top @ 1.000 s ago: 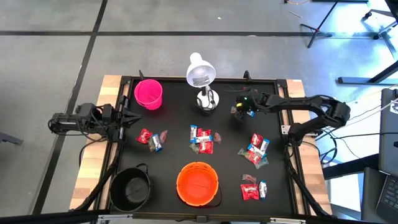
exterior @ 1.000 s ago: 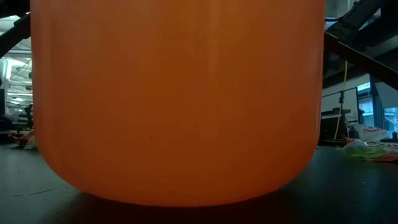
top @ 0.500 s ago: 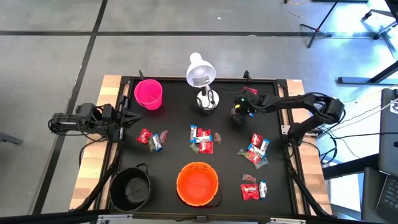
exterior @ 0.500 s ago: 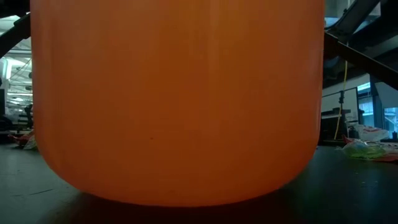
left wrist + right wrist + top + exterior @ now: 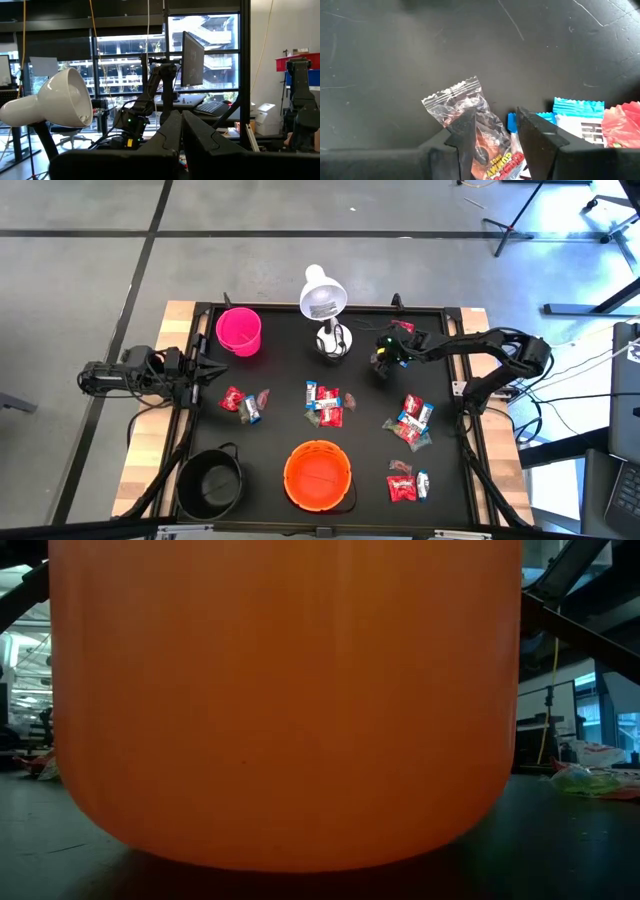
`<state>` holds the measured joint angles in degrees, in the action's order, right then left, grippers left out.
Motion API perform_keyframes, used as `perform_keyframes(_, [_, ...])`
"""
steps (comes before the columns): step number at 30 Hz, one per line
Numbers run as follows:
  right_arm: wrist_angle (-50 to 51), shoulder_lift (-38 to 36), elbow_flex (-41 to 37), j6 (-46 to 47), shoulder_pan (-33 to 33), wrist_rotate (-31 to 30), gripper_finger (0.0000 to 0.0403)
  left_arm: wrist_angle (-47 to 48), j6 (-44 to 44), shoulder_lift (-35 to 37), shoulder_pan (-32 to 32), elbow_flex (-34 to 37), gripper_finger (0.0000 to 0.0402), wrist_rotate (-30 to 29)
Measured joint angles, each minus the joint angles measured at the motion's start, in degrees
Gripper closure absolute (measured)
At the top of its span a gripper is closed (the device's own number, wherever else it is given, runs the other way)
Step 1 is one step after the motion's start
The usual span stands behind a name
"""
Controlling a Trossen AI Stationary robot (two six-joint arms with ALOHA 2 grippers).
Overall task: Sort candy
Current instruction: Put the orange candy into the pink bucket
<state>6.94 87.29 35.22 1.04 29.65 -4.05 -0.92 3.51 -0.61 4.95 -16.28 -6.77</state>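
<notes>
Sorting has barely begun: the small flat wrapped candy (image 5: 324, 404) lies scattered on the black table (image 5: 280, 435), the ribbed orange plastic bowl (image 5: 318, 476) looks empty, the right gripper (image 5: 383, 361) is half-open over a clear-wrapped sweet (image 5: 470, 122), and the left gripper (image 5: 212, 373), closed and empty, waits at the table's edge.

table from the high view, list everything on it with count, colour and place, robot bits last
candy: many, red, blue-and-white and clear wrappers, in five loose clusters at left, centre, right, front right and back right of the mat
pink cup: one, pink, back left
orange bowl: one, orange, front centre
black pot: one, black, front left
lamp: one, white, back centre
left tool: one, dark, shut, at the left edge of the mat
right tool: one, dark, right of the lamp base, a candy between its fingers in the right wrist view
</notes>
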Motion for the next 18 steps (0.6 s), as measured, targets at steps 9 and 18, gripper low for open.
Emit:
perform_keyframes(9, [-0.29,0.06,-0.07,-0.04,-0.05,0.59,0.035,0.01,0.01,0.0,0.0,0.0,0.0395,0.0])
perform_keyframes(18, [-1.14,0.09,-0.11,-0.06,-0.04,0.43,0.0382,0.01,0.0,-0.01,0.0,0.01,0.0395,-0.01])
